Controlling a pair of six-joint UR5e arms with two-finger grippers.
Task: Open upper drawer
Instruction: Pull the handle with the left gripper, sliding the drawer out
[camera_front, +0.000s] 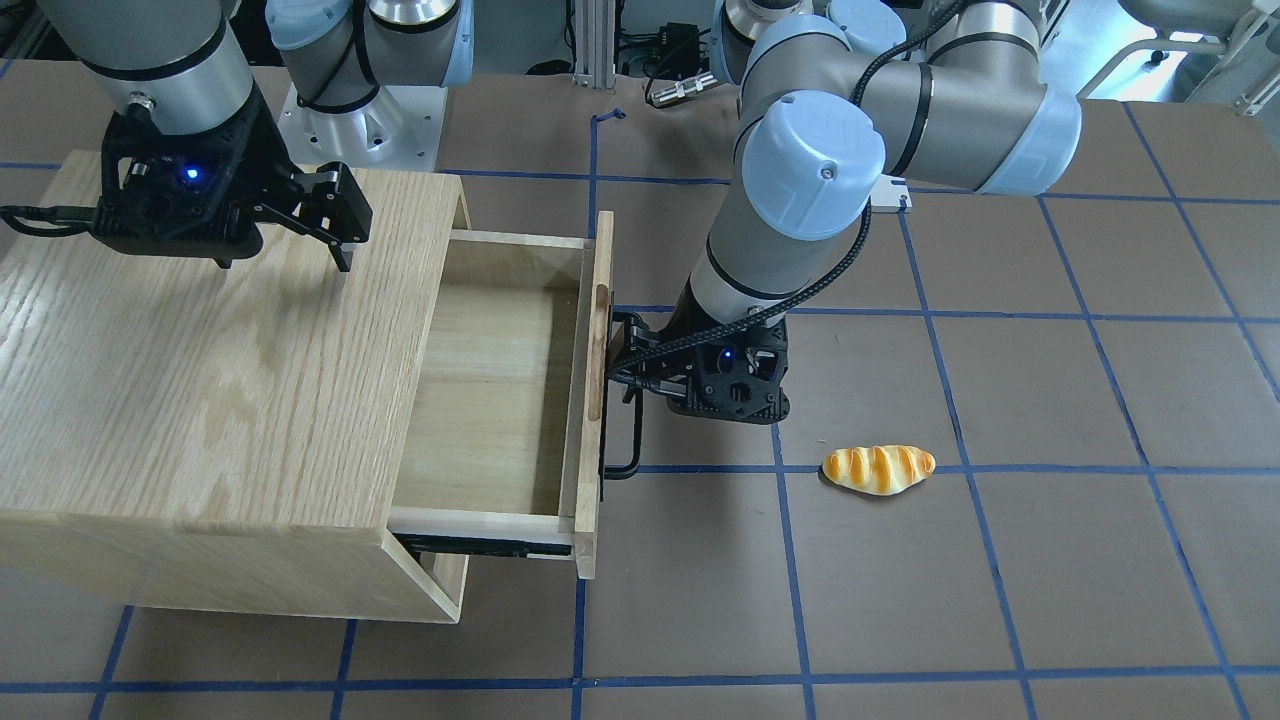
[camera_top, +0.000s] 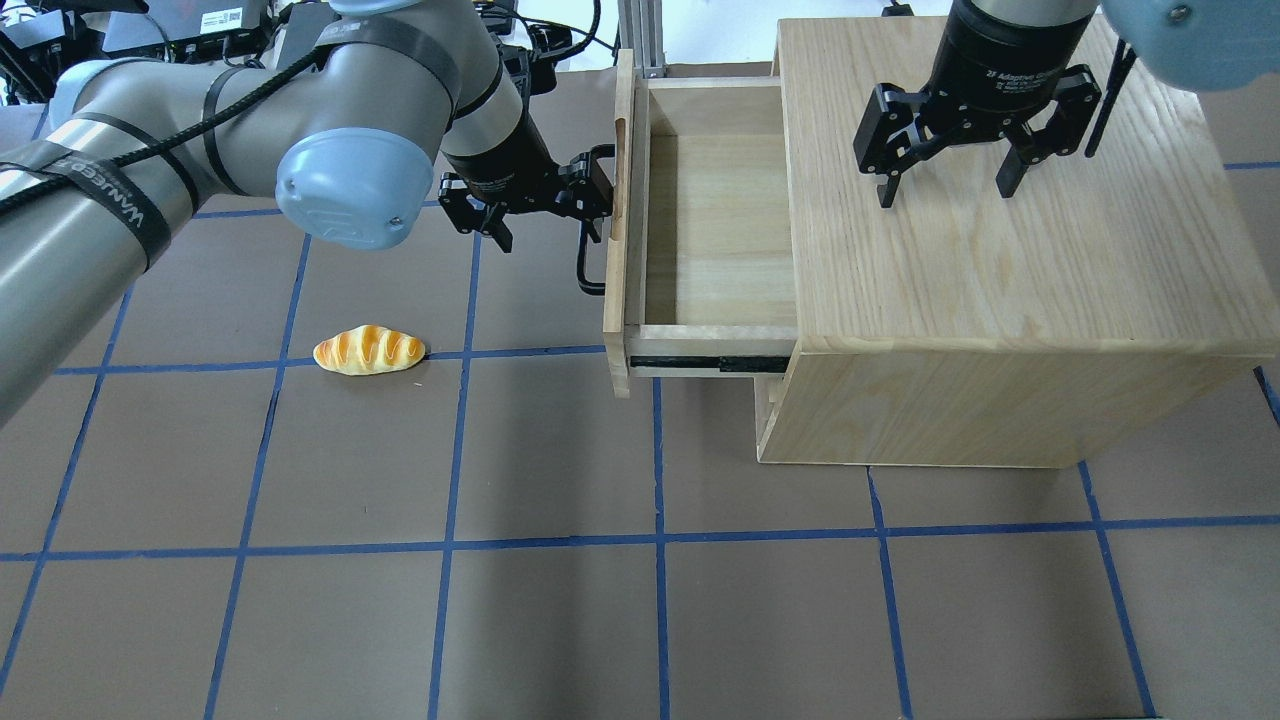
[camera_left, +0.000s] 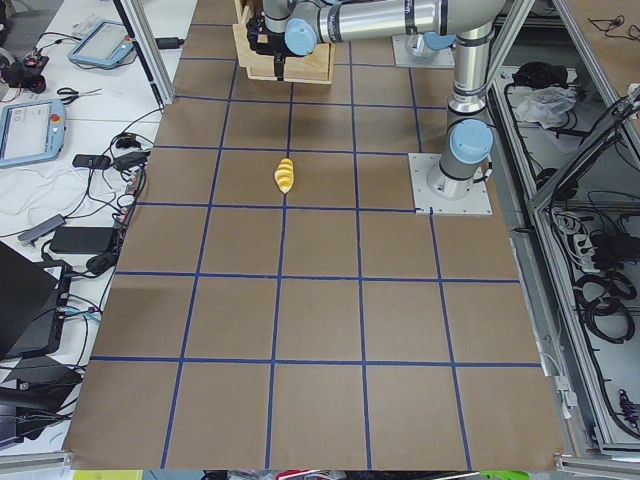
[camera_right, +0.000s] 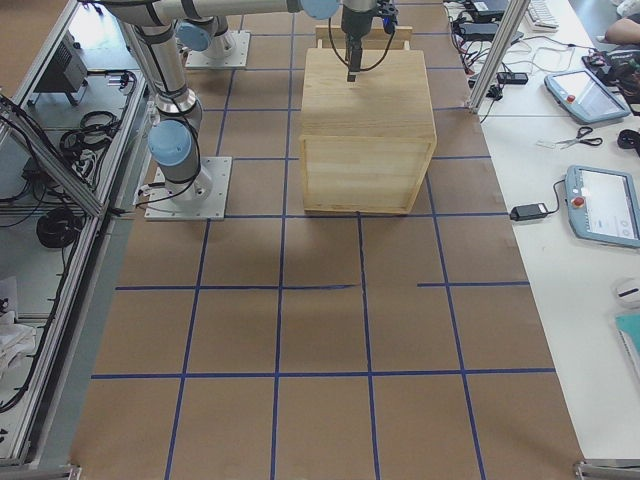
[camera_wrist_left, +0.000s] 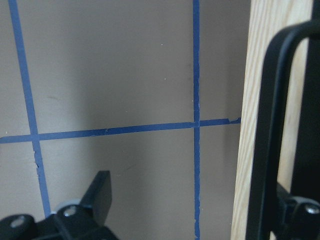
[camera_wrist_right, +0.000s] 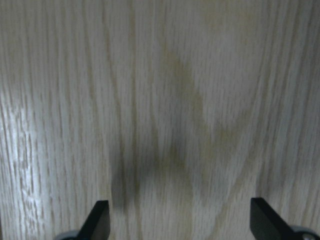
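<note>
The upper drawer (camera_front: 500, 380) is pulled well out of the pale-wood cabinet (camera_front: 200, 380), and its inside (camera_top: 715, 230) looks empty. Its front panel (camera_top: 622, 200) carries a black bar handle (camera_top: 583, 268). My left gripper (camera_top: 548, 232) is open at the handle. In the left wrist view the bar (camera_wrist_left: 267, 125) stands between the fingers, close to the right one (camera_wrist_left: 300, 210). My right gripper (camera_top: 945, 195) is open and empty just above the oak-grain cabinet top (camera_top: 1000, 260), as the right wrist view (camera_wrist_right: 180, 220) shows.
A toy bread roll (camera_top: 368, 350) lies on the brown mat left of the drawer; it also shows in the front-facing view (camera_front: 878, 468). A black slide rail (camera_top: 710, 362) is exposed under the drawer's side. The lower front panel (camera_top: 768, 405) stays in the cabinet.
</note>
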